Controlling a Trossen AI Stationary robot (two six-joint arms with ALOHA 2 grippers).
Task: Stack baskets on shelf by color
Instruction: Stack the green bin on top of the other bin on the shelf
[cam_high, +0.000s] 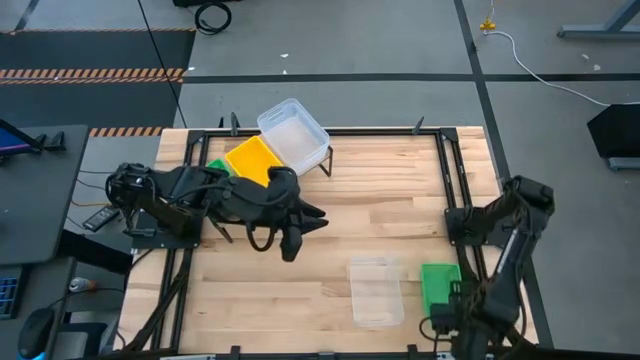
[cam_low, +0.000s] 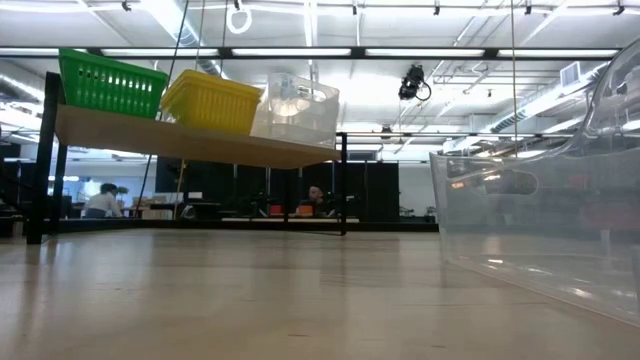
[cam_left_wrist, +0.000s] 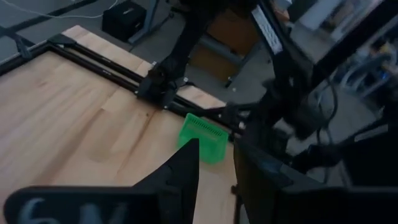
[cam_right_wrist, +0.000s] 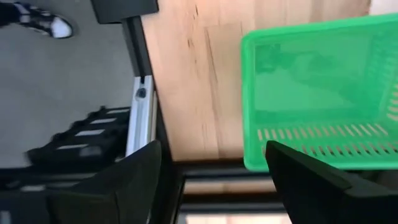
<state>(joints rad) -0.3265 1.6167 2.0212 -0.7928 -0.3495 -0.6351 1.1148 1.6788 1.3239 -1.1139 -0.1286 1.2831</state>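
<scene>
The shelf stands at the table's far left and carries a green basket, a yellow basket and a clear basket side by side. A clear basket and a green basket rest on their bottoms on the table near the front right. My left gripper is open and empty above the table's middle, just in front of the shelf. My right gripper is open and empty beside the green basket, near the table's front right corner.
A black metal frame runs around the slatted wooden tabletop. Bare wood lies between the shelf and the two loose baskets. The near clear basket fills the right side of the low view. People sit in the room far behind the table.
</scene>
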